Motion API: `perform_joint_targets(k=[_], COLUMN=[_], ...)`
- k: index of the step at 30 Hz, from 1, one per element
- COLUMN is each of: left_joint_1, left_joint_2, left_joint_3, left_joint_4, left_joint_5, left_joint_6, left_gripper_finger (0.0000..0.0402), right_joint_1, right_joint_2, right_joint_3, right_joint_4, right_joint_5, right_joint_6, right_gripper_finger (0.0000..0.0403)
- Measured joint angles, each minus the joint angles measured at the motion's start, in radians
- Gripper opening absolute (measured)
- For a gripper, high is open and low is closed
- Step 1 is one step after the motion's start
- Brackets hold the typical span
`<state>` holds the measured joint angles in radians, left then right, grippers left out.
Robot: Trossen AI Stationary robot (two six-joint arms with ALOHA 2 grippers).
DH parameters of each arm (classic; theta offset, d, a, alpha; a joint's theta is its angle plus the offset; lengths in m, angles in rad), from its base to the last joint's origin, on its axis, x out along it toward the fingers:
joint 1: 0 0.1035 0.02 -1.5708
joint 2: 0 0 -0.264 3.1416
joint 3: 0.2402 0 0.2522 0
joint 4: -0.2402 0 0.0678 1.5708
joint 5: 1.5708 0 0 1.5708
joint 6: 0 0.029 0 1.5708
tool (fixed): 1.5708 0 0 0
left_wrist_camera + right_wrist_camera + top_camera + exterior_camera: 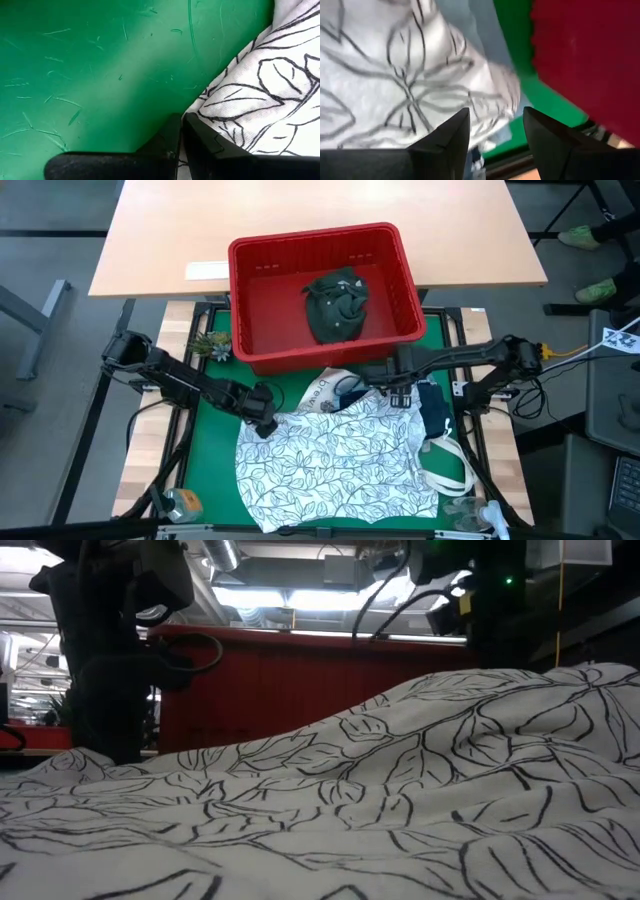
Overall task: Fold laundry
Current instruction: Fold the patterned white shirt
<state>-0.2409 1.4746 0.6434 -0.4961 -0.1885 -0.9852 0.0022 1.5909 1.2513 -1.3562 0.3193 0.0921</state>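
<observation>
Where the soft white leaf-print cotton garment (335, 465) lies rumpled on the green mat (205, 450), the left pincer (263, 423) pinches its corner, fingers pressed together. Right pincer (400, 395) hovers spread above the opposite far corner, beside the red slotted plastic basket (400, 265). Cloth's long axis runs pincer to pincer.

two dark jointed arms (190, 380) trailing black cables; each hand (492, 132) has blunt black fingers.

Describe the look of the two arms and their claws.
Both arms are dark, jointed tubes with black cables looped beside them. The left claw and right claw are black. The right claw's fingers are matte black wedges. A yellow cable runs near the right arm's base.
</observation>
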Motion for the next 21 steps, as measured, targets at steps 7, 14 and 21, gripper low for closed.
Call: perform_joint_targets(k=[7,14,21], left_joint_1=[-0.026,-0.030,-0.030], left_joint_2=[0.001,0.001,0.001], left_joint_3=[0.000,0.000,0.000], left_joint_4=[0.001,0.003,0.003], left_joint_5=[-0.030,-0.034,-0.034], left_joint_6=[-0.007,-0.008,-0.008], left_gripper_finger=[0.0018,0.0018,0.0018], right_joint_1=[0.016,0.014,-0.011], right_joint_2=[-0.001,-0.001,-0.001], right_joint_3=[-0.048,-0.050,-0.050], right_joint_4=[0.109,0.102,0.107], right_joint_5=[0.077,0.079,0.043], right_joint_6=[-0.056,-0.077,-0.098], right_gripper_finger=[0.0183,0.0183,0.0183])
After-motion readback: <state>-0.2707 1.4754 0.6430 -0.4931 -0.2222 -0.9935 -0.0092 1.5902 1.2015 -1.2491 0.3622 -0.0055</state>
